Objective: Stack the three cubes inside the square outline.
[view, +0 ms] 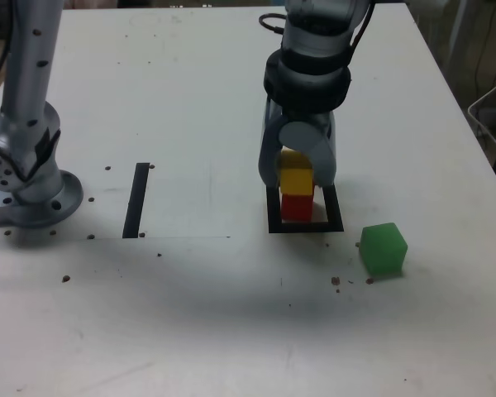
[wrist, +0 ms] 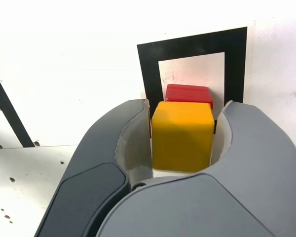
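Inside square outline (view: pixel 306 226): matte yellow cube (view: pixel 296 179) atop red cube (view: pixel 296 207).

Exterior view looks down across table (view: pixel 190 314); wrist view close overhead.

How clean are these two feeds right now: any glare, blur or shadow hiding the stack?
Exterior view: soft and a little grainy, a broad dim shadow across the table near the camera; the arm blocks the top of the yellow cube. Wrist view: sharp on the yellow cube and red cube, tabletop washed out bright, and the jaws fill the near part of the picture.
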